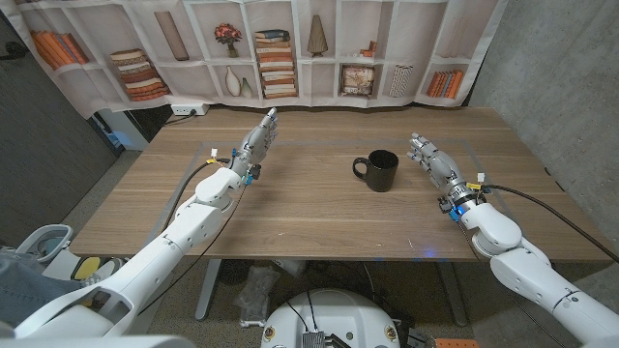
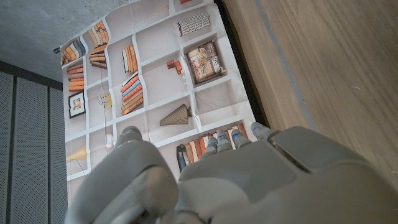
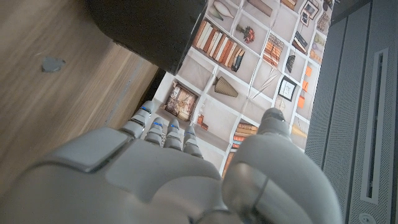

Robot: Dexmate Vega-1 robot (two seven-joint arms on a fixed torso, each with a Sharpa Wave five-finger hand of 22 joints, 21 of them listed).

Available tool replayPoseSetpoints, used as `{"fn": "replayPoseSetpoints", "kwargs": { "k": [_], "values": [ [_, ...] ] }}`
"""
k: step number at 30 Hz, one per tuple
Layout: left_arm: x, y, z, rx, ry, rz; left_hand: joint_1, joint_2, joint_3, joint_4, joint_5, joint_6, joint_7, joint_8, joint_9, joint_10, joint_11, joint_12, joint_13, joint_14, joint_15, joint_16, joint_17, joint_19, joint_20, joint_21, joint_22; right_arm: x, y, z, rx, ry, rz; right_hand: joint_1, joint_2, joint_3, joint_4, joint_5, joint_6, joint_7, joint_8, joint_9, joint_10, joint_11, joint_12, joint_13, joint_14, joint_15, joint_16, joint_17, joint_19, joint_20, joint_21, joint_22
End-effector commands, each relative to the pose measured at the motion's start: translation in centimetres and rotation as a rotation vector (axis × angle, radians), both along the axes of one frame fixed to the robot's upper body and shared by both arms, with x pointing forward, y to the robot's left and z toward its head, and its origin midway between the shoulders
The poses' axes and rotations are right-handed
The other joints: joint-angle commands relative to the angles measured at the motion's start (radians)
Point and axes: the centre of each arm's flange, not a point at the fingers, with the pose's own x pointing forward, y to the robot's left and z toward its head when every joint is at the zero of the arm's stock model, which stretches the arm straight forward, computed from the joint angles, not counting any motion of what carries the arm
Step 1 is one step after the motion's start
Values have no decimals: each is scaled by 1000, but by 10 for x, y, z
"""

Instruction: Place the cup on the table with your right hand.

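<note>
A black cup [image 1: 379, 170] stands upright on the wooden table [image 1: 319, 222], right of the middle, its handle turned toward the robot's left. My right hand [image 1: 431, 160] is a short way off the cup's right side, fingers stretched out and apart, holding nothing. The right wrist view looks over the palm of that hand [image 3: 161, 168] to the cup's dark body [image 3: 149, 28] close ahead. My left hand [image 1: 256, 145] is held at the table's left part with its fingers extended, empty, far from the cup. Its palm [image 2: 249, 180] fills the lower part of the left wrist view.
A printed bookshelf backdrop [image 1: 280, 48] hangs behind the table's far edge. A white power strip [image 1: 189, 110] lies at the far left corner. Bare wood lies between the two hands and in front of the cup.
</note>
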Motion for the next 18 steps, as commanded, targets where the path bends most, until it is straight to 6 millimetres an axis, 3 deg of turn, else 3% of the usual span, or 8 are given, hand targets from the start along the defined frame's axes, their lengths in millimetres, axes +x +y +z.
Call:
{"fn": "replayPoseSetpoints", "kwargs": {
  "k": [1,18],
  "values": [
    [2,1,1,3,3,-4,10,3,-2,1,-1,-4,-9,2,2,-3,-5,3,3,-23,-1,2,5,-30,-38,2,3,-1,3,2,-46,4,-38,16,-2,-3,-7,9,-14,-3,-1,5,-16,1,-2,3,-8,15,2,1,-1,21,-6,2],
    [6,7,5,4,1,-4,12,4,-5,0,-2,0,-9,3,1,3,-9,5,3,-19,-2,3,6,-30,-38,3,3,5,11,6,-90,17,-75,24,-9,-9,-8,21,-48,-8,-4,5,-47,1,-1,4,-20,30,2,1,-7,40,-21,3]
  ]
}}
